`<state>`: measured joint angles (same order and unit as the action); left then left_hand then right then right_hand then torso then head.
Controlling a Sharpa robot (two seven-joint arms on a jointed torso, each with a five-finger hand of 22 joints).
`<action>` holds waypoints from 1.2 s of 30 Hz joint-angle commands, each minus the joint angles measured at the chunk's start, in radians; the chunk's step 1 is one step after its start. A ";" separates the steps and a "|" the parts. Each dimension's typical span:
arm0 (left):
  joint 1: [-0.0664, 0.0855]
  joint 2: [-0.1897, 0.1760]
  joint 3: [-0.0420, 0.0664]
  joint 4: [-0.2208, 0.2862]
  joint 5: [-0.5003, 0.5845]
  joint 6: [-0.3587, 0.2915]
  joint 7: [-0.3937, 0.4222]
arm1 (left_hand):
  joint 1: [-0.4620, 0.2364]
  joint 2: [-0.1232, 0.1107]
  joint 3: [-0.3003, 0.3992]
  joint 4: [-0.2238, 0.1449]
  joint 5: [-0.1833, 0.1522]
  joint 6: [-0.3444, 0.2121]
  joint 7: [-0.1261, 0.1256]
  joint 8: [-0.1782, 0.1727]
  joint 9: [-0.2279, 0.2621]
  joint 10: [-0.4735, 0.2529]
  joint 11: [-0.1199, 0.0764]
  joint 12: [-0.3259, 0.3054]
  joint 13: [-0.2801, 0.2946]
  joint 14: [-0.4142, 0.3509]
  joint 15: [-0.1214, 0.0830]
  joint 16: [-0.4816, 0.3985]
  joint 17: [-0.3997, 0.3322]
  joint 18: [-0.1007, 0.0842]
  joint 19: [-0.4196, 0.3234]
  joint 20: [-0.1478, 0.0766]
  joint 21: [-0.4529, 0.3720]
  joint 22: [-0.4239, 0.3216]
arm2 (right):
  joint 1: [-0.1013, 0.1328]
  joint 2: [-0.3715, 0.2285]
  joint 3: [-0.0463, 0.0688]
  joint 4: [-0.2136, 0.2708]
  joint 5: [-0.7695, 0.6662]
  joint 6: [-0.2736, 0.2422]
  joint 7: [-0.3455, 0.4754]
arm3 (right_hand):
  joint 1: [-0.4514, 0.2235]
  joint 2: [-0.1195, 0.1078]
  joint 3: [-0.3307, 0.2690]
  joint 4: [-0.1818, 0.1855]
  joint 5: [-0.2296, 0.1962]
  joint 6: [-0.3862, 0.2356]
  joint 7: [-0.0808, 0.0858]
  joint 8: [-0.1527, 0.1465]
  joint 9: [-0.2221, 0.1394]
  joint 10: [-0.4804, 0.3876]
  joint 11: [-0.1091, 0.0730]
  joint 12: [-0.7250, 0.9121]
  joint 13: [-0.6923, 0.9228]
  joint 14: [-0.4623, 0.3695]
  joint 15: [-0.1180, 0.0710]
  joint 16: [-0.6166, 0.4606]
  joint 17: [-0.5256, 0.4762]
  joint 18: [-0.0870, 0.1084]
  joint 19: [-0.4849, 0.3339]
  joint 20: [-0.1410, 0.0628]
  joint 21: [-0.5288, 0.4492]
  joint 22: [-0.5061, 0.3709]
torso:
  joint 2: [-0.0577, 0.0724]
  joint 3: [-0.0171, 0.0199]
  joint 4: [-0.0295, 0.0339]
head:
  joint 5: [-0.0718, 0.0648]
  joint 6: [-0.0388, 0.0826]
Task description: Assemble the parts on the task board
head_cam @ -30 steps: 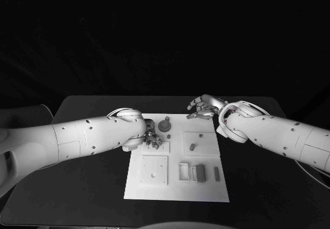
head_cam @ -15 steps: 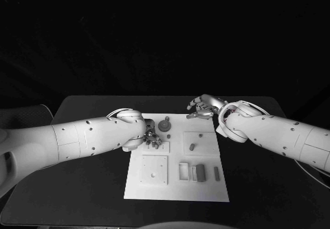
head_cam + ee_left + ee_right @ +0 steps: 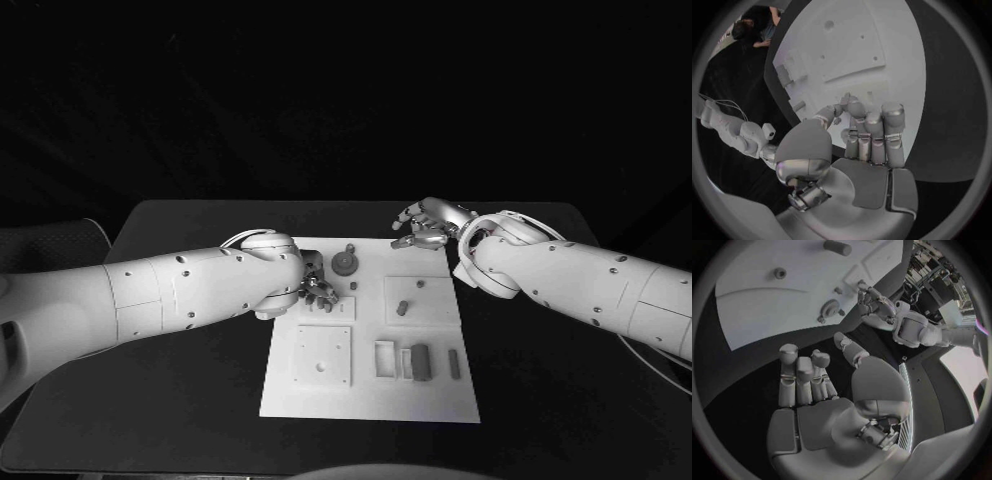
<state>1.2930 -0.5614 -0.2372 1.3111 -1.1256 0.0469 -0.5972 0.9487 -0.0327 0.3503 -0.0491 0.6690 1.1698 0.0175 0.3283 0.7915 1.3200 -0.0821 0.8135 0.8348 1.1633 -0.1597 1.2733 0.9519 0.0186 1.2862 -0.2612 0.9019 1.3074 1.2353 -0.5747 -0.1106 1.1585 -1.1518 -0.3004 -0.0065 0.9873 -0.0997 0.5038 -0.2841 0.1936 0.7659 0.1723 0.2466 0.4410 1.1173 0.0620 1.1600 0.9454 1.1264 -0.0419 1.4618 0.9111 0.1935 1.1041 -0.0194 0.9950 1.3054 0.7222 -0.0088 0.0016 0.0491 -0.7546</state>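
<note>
**Little movement; left hand working at the board's far left**

Nothing on the table has visibly shifted since the earlier frames; both arms hold the same stations. Left hand (image 3: 316, 290) sits low over the far-left part of the task board (image 3: 433, 400), fingers (image 3: 872, 131) pressed together and curled down; whether they pinch a part cannot be told. Right hand (image 3: 426, 226) hovers at the board's far edge, fingers loosely curled, holding nothing visible.

Judged step: seating a part at the left hand's station. The next move calls for fine downward alignment.

A round part (image 3: 346, 263) lies just beside the left hand. Bar-shaped parts (image 3: 420, 363) lie on the white sheet nearer the robot, long axes running near-to-far.
</note>
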 commanded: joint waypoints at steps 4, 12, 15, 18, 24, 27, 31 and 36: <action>-0.001 -0.011 0.000 0.010 -0.015 -0.031 0.011 | 0.004 0.004 0.246 -0.239 0.007 0.004 -0.001 0.009 0.002 0.002 -0.010 0.007 -0.002 0.002 -0.028 0.003 -0.003 0.073 0.005 -0.010 0.007 0.020 | 0.000 -0.001 0.000 0.000 0.000 0.011 0.005 | -0.004 0.005 -0.001 0.005 0.004 0.000 0.006 0.004 -0.001 -0.007 0.001 0.004 -0.002 -0.005 -0.002 -0.002 -0.001 0.068 0.003 -0.006 -0.005 0.002 | 0.000 0.0013 -0.0002 | 0.001 0.000; -0.001 -0.023 0.000 0.015 -0.015 -0.050 0.015 | 0.005 0.002 0.246 -0.239 0.010 0.004 -0.002 0.013 0.002 0.003 -0.011 0.009 -0.003 0.004 -0.029 0.005 -0.005 0.074 0.006 -0.010 0.009 0.020 | 0.000 -0.001 0.000 -0.001 0.001 0.011 0.006 | -0.005 0.005 -0.001 0.005 0.004 0.000 0.006 0.004 -0.001 -0.007 0.001 0.004 -0.002 -0.005 -0.002 -0.002 -0.001 0.068 0.003 -0.006 -0.005 0.002 | -0.001 0.0015 0.0001 | 0.000 0.000; 0.000 -0.024 0.000 0.017 -0.015 -0.050 0.018 | 0.006 0.001 0.247 -0.239 0.011 0.004 -0.002 0.015 0.002 0.004 -0.012 0.009 -0.004 0.005 -0.029 0.005 -0.006 0.074 0.007 -0.011 0.010 0.020 | 0.000 -0.001 0.000 -0.002 0.001 0.011 0.006 | -0.006 0.005 -0.001 0.006 0.004 0.000 0.006 0.004 -0.001 -0.007 0.001 0.004 -0.002 -0.005 -0.002 -0.002 -0.001 0.068 0.003 -0.006 -0.005 0.002 | 0.000 0.0014 -0.0001 | -0.001 -0.001; 0.000 -0.023 0.000 0.020 -0.015 -0.046 0.019 | 0.006 0.001 0.247 -0.239 0.012 0.004 -0.002 0.016 0.002 0.004 -0.012 0.010 -0.004 0.005 -0.029 0.006 -0.006 0.074 0.007 -0.011 0.010 0.020 | 0.000 -0.001 0.000 -0.002 0.001 0.012 0.006 | -0.006 0.005 -0.001 0.006 0.004 0.000 0.006 0.004 -0.001 -0.007 0.001 0.004 -0.002 -0.005 -0.002 -0.002 -0.001 0.068 0.004 -0.006 -0.005 0.002 | 0.000 0.0016 -0.0002 | -0.001 -0.001; 0.000 -0.022 0.000 0.025 -0.015 -0.047 0.020 | 0.006 0.000 0.247 -0.239 0.013 0.004 -0.002 0.017 0.002 0.004 -0.012 0.010 -0.005 0.005 -0.029 0.006 -0.007 0.074 0.007 -0.011 0.011 0.020 | 0.000 -0.001 0.000 -0.001 0.001 0.012 0.006 | -0.007 0.006 -0.001 0.007 0.005 0.001 0.006 0.004 -0.001 -0.007 0.001 0.004 -0.002 -0.005 -0.002 -0.002 -0.002 0.068 0.004 -0.006 -0.005 0.002 | 0.000 0.0012 0.0005 | 0.000 -0.001; 0.000 -0.020 0.000 0.025 -0.016 -0.049 0.020 | 0.006 0.000 0.247 -0.239 0.013 0.004 -0.003 0.017 0.001 0.004 -0.012 0.011 -0.005 0.006 -0.029 0.006 -0.007 0.074 0.008 -0.011 0.011 0.019 | 0.000 -0.002 0.000 -0.001 0.002 0.013 0.005 | -0.008 0.006 -0.001 0.007 0.005 0.001 0.006 0.004 -0.001 -0.007 0.001 0.004 -0.003 -0.005 -0.002 -0.002 -0.002 0.068 0.004 -0.006 -0.005 0.002 | 0.000 0.0014 0.0004 | 0.000 0.000; -0.001 -0.020 0.000 0.027 -0.017 -0.051 0.019 | 0.006 0.000 0.247 -0.239 0.014 0.004 -0.003 0.018 0.001 0.004 -0.012 0.011 -0.005 0.006 -0.030 0.006 -0.008 0.074 0.008 -0.011 0.011 0.019 | 0.000 -0.002 0.000 -0.001 0.002 0.013 0.005 | -0.008 0.006 -0.001 0.007 0.005 0.001 0.006 0.005 -0.001 -0.007 0.001 0.004 -0.003 -0.005 -0.002 -0.002 -0.002 0.068 0.004 -0.006 -0.005 0.002 | 0.000 0.0010 0.0000 | 0.001 0.000; -0.001 -0.020 0.000 0.033 -0.022 -0.050 0.021 | 0.006 0.000 0.247 -0.239 0.014 0.004 -0.003 0.018 0.001 0.004 -0.012 0.011 -0.006 0.006 -0.030 0.007 -0.008 0.074 0.008 -0.011 0.012 0.019 | 0.000 -0.002 0.000 0.001 0.002 0.014 0.005 | -0.009 0.006 -0.001 0.007 0.005 0.001 0.006 0.005 -0.001 -0.007 0.001 0.005 -0.003 -0.005 -0.002 -0.002 -0.002 0.068 0.004 -0.006 -0.005 0.002 | 0.000 0.0008 0.0003 | 0.001 -0.001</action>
<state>1.2924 -0.5831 -0.2377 1.3390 -1.1396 0.0041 -0.5849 0.9484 -0.0329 0.3519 -0.0476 0.6784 1.1681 0.0158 0.3420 0.7941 1.3238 -0.0858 0.8208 0.8308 1.1667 -0.1631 1.2732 0.9449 0.0185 1.2869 -0.2609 0.9096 1.3078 1.2352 -0.5768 -0.1106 1.1576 -1.1514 -0.2994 -0.0062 0.9834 -0.0958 0.5038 -0.2841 0.1936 0.7683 0.1719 0.2466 0.4412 1.1173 0.0620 1.1600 0.9436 1.1256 -0.0411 1.4618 0.9104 0.1934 1.1062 -0.0214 0.9950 1.3062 0.7221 -0.0078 0.0019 0.0503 -0.7551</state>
